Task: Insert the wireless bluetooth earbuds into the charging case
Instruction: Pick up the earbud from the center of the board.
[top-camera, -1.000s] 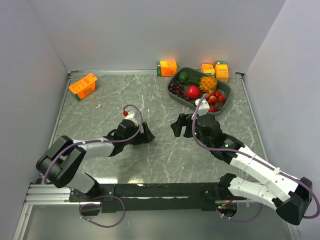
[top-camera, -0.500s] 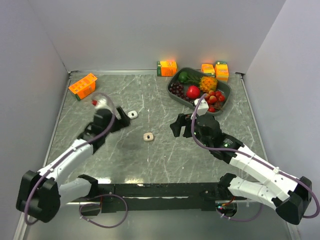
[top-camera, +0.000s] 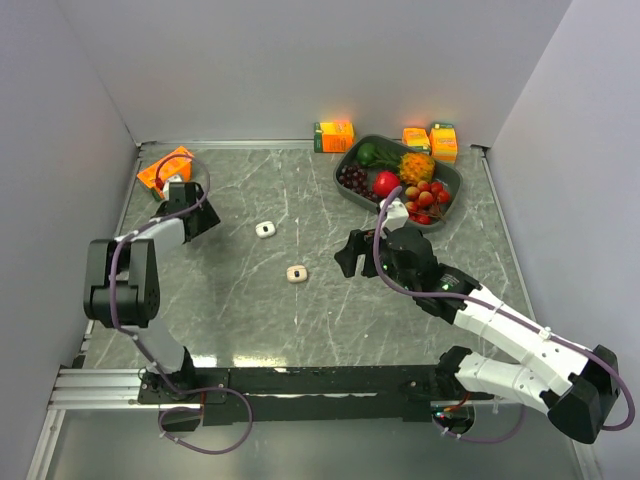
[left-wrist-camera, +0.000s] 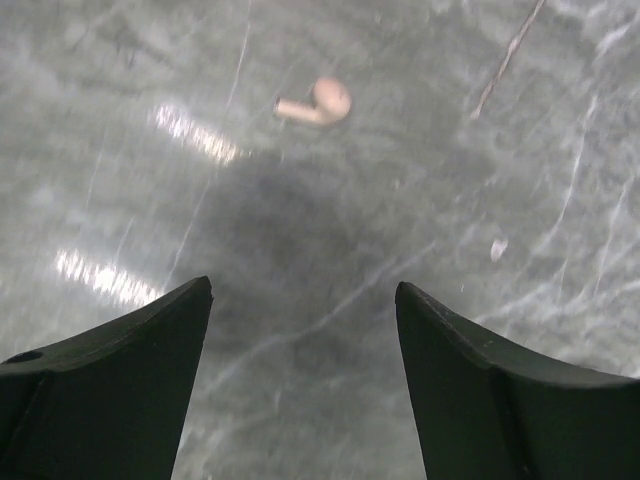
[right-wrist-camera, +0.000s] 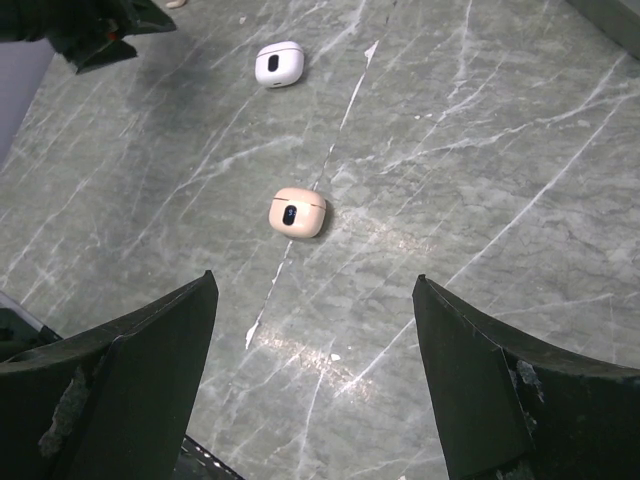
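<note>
Earbud pickup is where I could fumble: my left gripper (left-wrist-camera: 302, 288) hangs open and empty at the table's (left-wrist-camera: 120, 150) far left, and closing off-centre could flick the beige earbud (left-wrist-camera: 318, 102) away. It lies just beyond the fingertips, tiny, glossy, short-stemmed. My right gripper (right-wrist-camera: 314, 278) is open too.

We saw a grey-green marbled table (top-camera: 300, 320). At its far right sat a dark tray (top-camera: 455, 182) of fruit: grapes (top-camera: 352, 178), a red apple (top-camera: 386, 183), a green pepper (top-camera: 368, 153). One orange carton (top-camera: 334, 135) stood just beside the tray, two smaller cartons (top-camera: 443, 143) behind it, and a fourth carton (top-camera: 163, 172) at far left.
</note>
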